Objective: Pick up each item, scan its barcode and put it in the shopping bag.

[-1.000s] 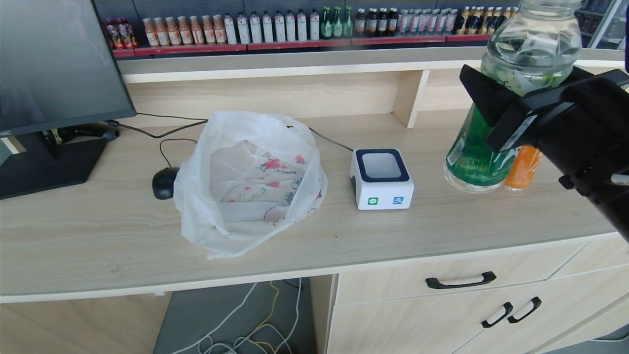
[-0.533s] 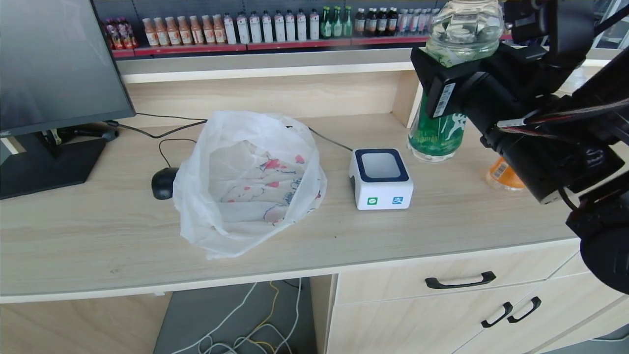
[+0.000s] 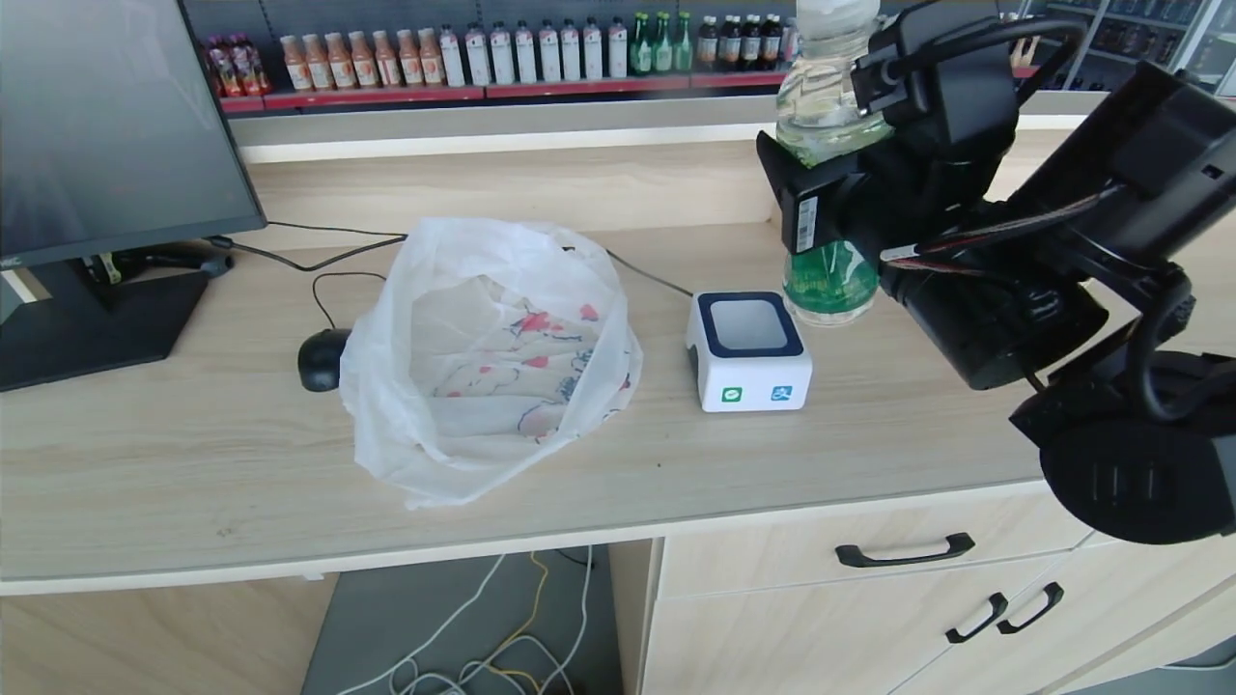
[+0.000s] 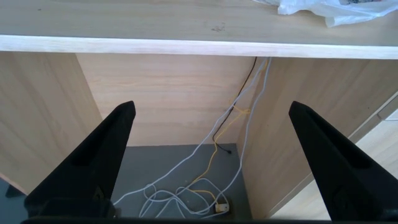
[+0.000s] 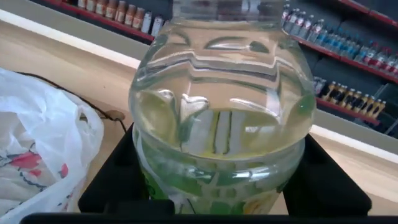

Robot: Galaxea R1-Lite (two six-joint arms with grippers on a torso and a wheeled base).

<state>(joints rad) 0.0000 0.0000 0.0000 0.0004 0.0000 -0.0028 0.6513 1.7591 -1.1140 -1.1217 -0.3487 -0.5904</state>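
Observation:
My right gripper [image 3: 838,198] is shut on a clear bottle with a green label [image 3: 828,135], held upright above the counter just behind and right of the white barcode scanner [image 3: 748,351]. In the right wrist view the bottle [image 5: 221,118] sits between the black fingers. The white shopping bag [image 3: 488,352] lies open on the counter left of the scanner; its edge [image 5: 43,149] shows in the right wrist view too. My left gripper [image 4: 211,155] hangs open below the counter edge, over the floor cables, holding nothing.
A monitor [image 3: 106,125] on its stand sits at the counter's far left, with a black mouse [image 3: 322,359] and its cable beside the bag. A raised ledge [image 3: 541,135] runs behind the counter, backed by shelves of bottles. Drawers with black handles [image 3: 904,554] are below.
My right gripper has carried the green-label bottle leftward from the counter's right end to just behind the scanner. The orange item it left behind is now hidden by the arm.

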